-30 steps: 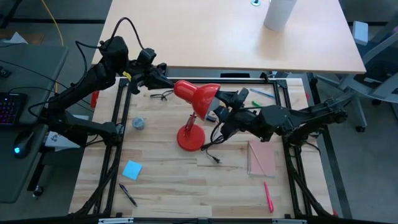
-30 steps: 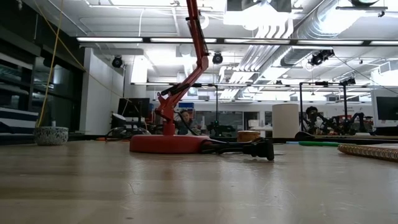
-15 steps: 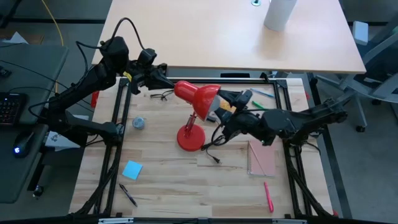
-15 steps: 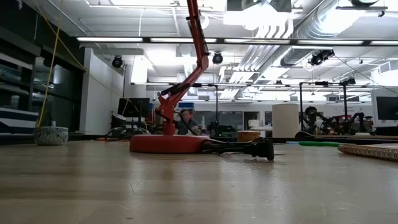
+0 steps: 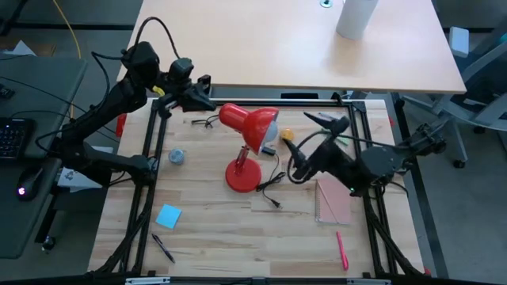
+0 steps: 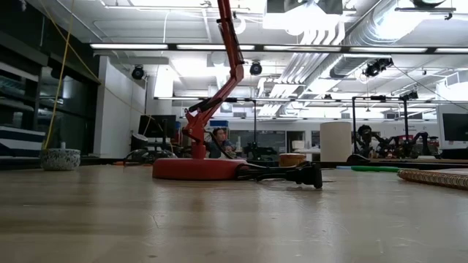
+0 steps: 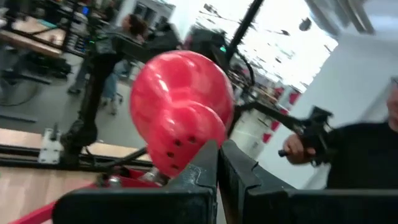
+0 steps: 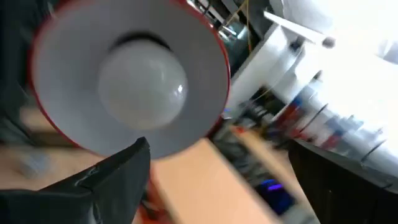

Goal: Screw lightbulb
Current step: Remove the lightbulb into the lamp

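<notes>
With its dark fingers spread wide, the right gripper [image 5: 323,120] hangs just off the lamp's [image 5: 247,127] mouth, holding nothing. That smooth white bulb [image 8: 142,82] sits inside the glossy red dome shade. Left gripper [image 5: 207,104] is pinched shut behind the shade.

Blue sticky note [image 5: 168,215], pink pen [image 5: 341,251], notebook [image 5: 333,201] on table [image 5: 214,237].

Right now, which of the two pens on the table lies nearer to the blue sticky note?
The black pen, just below the blue sticky note at the table's left. The pink pen lies far off, below the notebook.
</notes>
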`<action>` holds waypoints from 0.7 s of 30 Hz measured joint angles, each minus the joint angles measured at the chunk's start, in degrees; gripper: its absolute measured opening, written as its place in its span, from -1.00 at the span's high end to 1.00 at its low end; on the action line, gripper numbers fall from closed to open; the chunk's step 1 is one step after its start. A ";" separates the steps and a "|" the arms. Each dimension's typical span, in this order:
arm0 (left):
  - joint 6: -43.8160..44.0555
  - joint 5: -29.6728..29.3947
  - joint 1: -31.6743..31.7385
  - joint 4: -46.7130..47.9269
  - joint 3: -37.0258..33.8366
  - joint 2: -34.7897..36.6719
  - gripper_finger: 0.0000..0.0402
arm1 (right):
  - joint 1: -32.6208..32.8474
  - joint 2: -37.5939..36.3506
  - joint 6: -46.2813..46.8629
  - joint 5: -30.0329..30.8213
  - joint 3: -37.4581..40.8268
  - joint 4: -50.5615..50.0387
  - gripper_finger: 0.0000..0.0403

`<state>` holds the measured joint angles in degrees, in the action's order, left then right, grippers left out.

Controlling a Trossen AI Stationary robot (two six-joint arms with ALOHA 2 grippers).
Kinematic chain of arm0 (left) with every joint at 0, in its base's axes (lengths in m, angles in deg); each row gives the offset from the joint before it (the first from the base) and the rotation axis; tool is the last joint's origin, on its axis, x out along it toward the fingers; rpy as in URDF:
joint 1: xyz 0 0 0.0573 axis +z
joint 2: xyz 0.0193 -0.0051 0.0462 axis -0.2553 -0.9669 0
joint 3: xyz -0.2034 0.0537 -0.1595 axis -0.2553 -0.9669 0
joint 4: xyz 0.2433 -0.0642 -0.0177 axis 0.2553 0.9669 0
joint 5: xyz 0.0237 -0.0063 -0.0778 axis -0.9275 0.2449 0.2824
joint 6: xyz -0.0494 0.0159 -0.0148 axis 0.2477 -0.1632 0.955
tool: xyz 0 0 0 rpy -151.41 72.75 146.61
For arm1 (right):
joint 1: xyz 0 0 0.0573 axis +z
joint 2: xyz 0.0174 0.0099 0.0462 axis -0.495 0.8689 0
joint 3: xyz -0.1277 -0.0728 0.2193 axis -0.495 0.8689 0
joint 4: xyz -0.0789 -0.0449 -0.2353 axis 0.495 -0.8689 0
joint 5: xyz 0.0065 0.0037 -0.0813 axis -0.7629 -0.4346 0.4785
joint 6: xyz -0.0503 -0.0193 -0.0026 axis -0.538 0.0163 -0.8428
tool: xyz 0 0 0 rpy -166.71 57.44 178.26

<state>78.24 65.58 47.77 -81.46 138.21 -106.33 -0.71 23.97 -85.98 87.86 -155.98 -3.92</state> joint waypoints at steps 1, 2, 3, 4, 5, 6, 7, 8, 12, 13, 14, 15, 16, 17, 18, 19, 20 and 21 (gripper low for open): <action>-0.78 1.21 0.13 0.14 0.00 0.12 1.00 | 0.69 0.02 4.72 -0.04 0.00 0.00 -0.84; -2.01 2.25 0.33 0.21 0.00 0.42 1.00 | 1.26 0.02 8.93 -0.56 0.00 0.00 -0.84; -3.37 2.81 0.62 0.44 0.00 0.77 1.00 | 1.81 0.02 13.08 -1.60 -0.01 0.00 -0.84; -4.83 2.93 0.99 0.57 0.00 1.18 1.00 | 2.29 0.02 16.69 -2.67 -0.04 0.00 -0.84; -6.34 2.98 1.49 0.71 0.00 1.60 1.00 | 2.70 0.05 19.77 -3.70 -0.04 -0.02 -0.84; -7.95 2.98 2.14 1.06 0.00 2.05 1.00 | 3.06 0.07 22.68 -4.55 -0.04 -0.16 -0.84; -9.63 2.94 2.88 1.81 0.00 2.53 1.00 | 3.42 0.07 25.31 -4.96 -0.04 -0.60 -0.84; -11.36 2.96 3.66 2.66 0.00 2.94 1.00 | 3.74 0.07 27.81 -5.70 -0.04 -1.35 -0.84; -17.37 2.94 6.75 8.23 0.00 4.79 1.00 | 3.98 0.11 37.37 -11.64 -0.07 -3.56 -0.84; -18.93 2.90 7.36 10.09 0.00 5.21 1.00 | 3.98 0.11 38.28 -13.11 -0.07 -3.44 -0.84; -20.52 2.87 7.85 11.99 0.00 5.55 1.00 | 3.97 0.11 39.73 -13.57 -0.07 -3.03 -0.84; -22.17 2.76 8.14 13.93 0.00 5.81 1.00 | 3.70 0.13 41.86 -13.71 -0.07 -2.99 -0.84; -23.84 2.53 8.30 15.93 0.00 6.01 1.00 | 3.15 0.24 44.14 -13.73 -0.07 -2.98 -0.84; -25.37 2.30 8.29 17.90 0.00 6.13 1.00 | 2.54 0.29 45.97 -13.62 -0.07 -2.99 -0.84; -27.00 2.23 8.28 19.75 0.00 6.17 1.00 | 1.85 0.36 47.79 -13.17 -0.07 -3.01 -0.84; -28.49 2.10 8.24 21.36 0.00 6.15 1.00 | 0.99 0.44 49.61 -13.02 -0.07 -3.18 -0.84; -29.81 1.84 8.13 22.79 0.00 6.12 1.00 | 0.09 0.44 50.99 -13.51 -0.07 -3.38 -0.84; -30.83 1.43 7.89 23.69 0.00 5.97 1.00 | -0.95 0.44 52.27 -15.45 -0.07 -3.52 -0.84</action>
<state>47.41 67.01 55.67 -57.77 138.21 -100.36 -1.65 24.41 -33.71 72.41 -156.04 -7.44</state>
